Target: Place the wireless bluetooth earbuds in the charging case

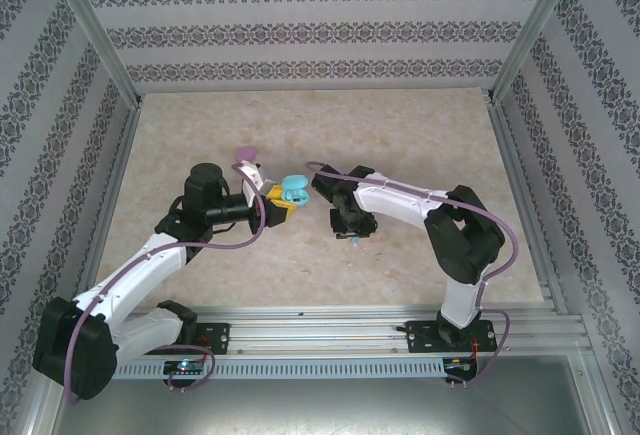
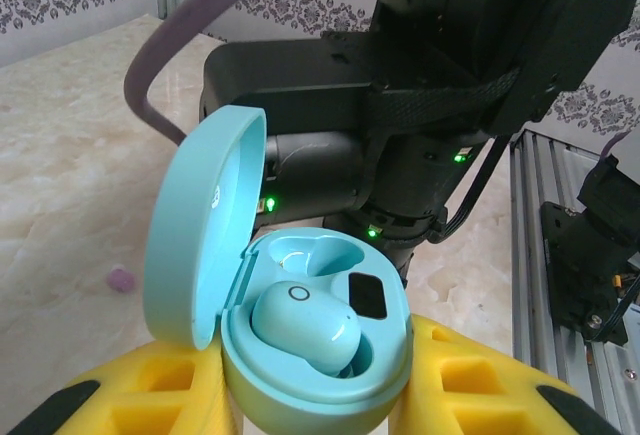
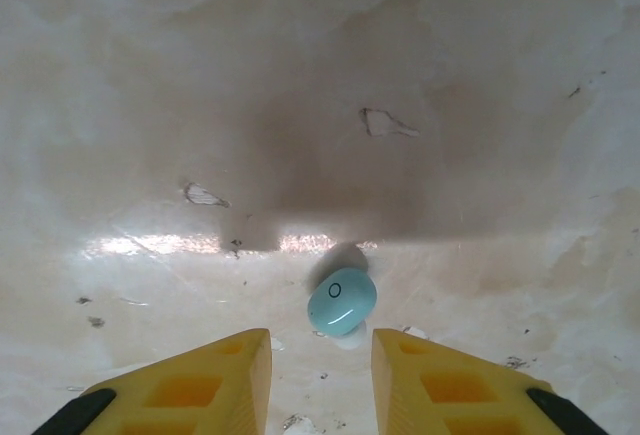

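**A:** Why does the left gripper [image 2: 315, 400] hold the charging case [image 2: 320, 365] up like that?

**B:** To steady it, I'd judge. Its yellow fingers [image 2: 150, 400] are clamped on the case's base at the bottom of the left wrist view. The lid [image 2: 200, 225] is swung open to the left, so the sockets face up and can be reached from above.

**A:** How full is it?

**B:** The seated earbud [image 2: 300, 325] fills the near socket. It is light blue, smooth and rounded, with a small ring printed on top. The empty socket [image 2: 305, 253] is just behind it.

**A:** And the right gripper [image 3: 320, 375]?

**B:** It points down at the table [image 3: 150, 75], jaws parted with nothing between them. The loose earbud [image 3: 342, 302] lies on the marble just beyond the gap between its fingertips, at lower centre of the right wrist view. It is glossy and pebble-shaped, with the same ring mark. To me it looks lined up for a pinch.

**A:** Anything else?

**B:** A pink-purple nub [image 2: 122, 278], not an earbud, lies on the table at the left edge of the left wrist view, well apart from the case.
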